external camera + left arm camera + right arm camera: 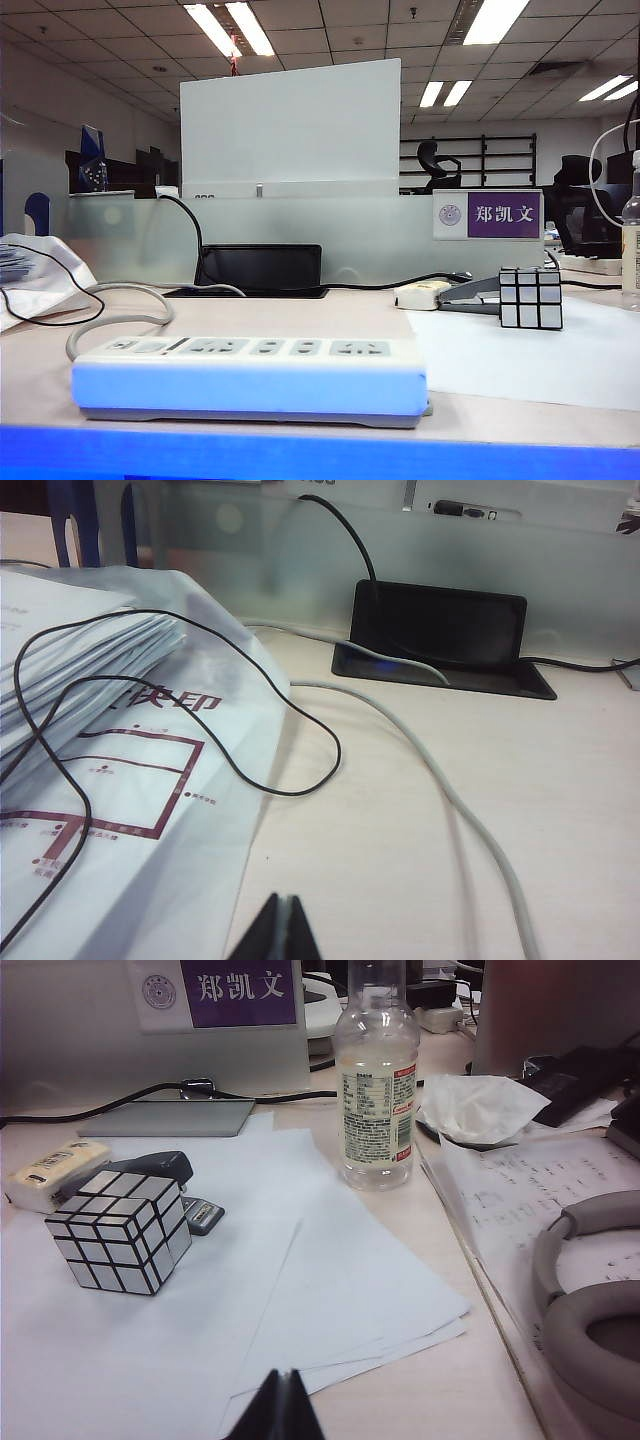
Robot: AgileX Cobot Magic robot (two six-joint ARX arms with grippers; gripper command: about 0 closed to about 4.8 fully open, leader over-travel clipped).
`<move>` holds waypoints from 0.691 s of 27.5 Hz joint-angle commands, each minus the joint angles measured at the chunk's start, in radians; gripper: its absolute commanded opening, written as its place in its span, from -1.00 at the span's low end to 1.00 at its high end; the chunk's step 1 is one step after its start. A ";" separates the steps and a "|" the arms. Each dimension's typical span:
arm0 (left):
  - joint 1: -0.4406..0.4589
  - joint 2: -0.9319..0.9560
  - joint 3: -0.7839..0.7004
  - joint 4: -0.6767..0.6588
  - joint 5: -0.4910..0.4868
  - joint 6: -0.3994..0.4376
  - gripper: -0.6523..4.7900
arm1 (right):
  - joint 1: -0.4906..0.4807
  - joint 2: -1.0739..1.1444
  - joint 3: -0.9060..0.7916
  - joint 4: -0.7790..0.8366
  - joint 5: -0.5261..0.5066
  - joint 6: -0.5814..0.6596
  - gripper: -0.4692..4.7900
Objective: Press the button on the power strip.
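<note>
Sockets up, the power strip (250, 375) lies along the counter's (330, 310) near edge, its grey button (148, 347) at the left end beside the cord (120, 310). Left pincer (279, 935) hangs closed and empty over bare counter near a plastic bag (130, 810). Right pincer (280, 1410), also closed and empty, hovers over paper sheets (330, 1280) near a mirror cube (120, 1230), stapler (150, 1168) and bottle (377, 1090).

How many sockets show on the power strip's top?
4, in a row along the power strip: near and, right of the button. The low angle may hide more.
</note>
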 commanded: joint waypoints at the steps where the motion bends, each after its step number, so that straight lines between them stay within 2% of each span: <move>1: 0.000 -0.001 0.001 0.015 -0.001 0.000 -0.78 | 0.000 -0.002 -0.002 0.012 -0.002 0.003 -0.82; 10: 0.001 -0.001 0.001 0.016 -0.001 0.000 -0.78 | 0.000 -0.002 -0.002 0.020 -0.025 0.008 -0.82; 12: 0.001 -0.001 0.001 0.016 -0.001 -0.009 -0.78 | 0.000 -0.002 0.001 0.023 -0.051 0.056 -0.82; 15: 0.000 -0.001 0.001 0.017 -0.001 -0.033 -0.78 | 0.000 -0.002 0.008 0.029 -0.144 0.237 -0.82; 17: 0.000 -0.001 0.002 0.017 0.000 -0.062 -0.78 | 0.000 -0.002 0.009 0.045 -0.256 0.308 -0.82; 19: 0.000 -0.001 0.003 0.017 0.000 -0.109 -0.78 | 0.000 -0.002 0.008 0.072 -0.376 0.327 -0.82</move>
